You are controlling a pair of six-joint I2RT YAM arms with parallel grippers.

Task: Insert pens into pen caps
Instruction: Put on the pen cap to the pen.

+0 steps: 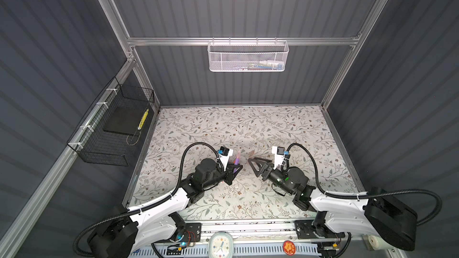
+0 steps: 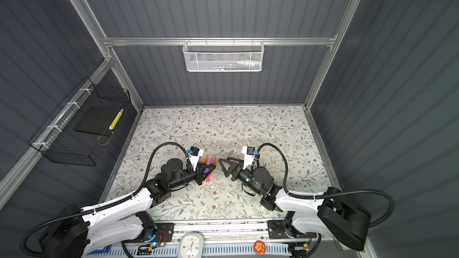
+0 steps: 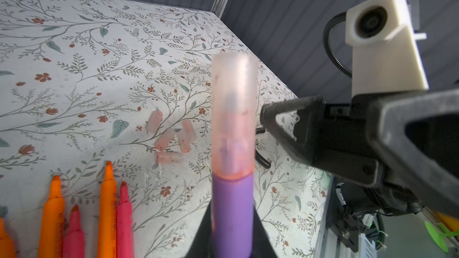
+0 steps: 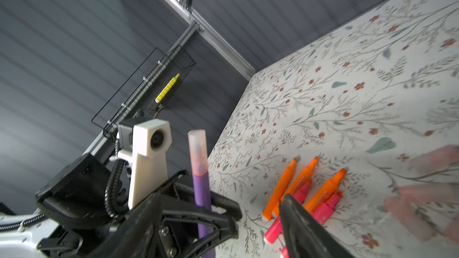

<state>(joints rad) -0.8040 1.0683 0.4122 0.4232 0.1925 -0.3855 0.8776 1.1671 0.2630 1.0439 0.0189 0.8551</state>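
Observation:
My left gripper is shut on the purple pen and holds it upright. A translucent pinkish pen cap sits over its tip. My right gripper stands open just beside that cap, its fingertips apart from it and holding nothing. Both top views show the two grippers facing each other at the table's middle, with the purple pen between them. Orange pens and pink-red pens lie side by side on the table under the left gripper. Several loose pen caps lie in a small cluster beyond them.
The floral table is walled by grey panels. A black wire basket with a yellow marker hangs on the left wall. A white mesh basket hangs on the back rail. A small clock stands at the front edge.

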